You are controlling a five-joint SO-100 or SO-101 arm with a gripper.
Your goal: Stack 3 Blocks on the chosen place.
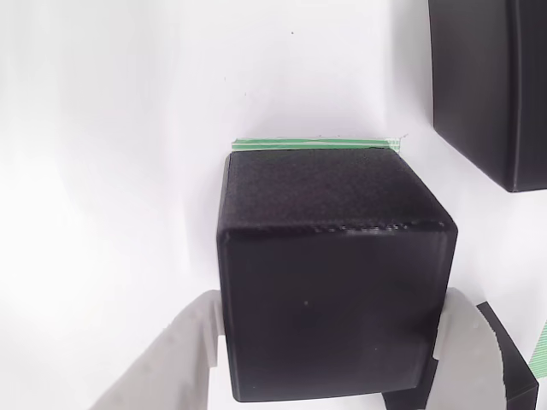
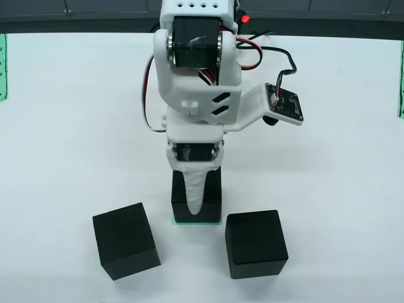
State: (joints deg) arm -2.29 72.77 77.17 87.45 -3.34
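— Overhead view: where is the middle block (image 2: pixel 212 189)?
— On the green striped patch (image 2: pixel 196 223), gripper (image 2: pixel 196 203) closed around it.
— And the view riding on the gripper?
— White fingers (image 1: pixel 192 346) press both its sides; green edge (image 1: pixel 316 143) shows behind.
— Others?
— Left block (image 2: pixel 125 240) and right block (image 2: pixel 255 243) sit nearer, apart, on the white table (image 2: pixel 76 126).

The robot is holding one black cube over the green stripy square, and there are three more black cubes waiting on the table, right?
Not quite: two more matte black cubes wait on the white table, not three. The view from above shows one at lower left and one at lower right. The rest holds: the pincer has its fingers on either side of a black cube on the green striped square patch.
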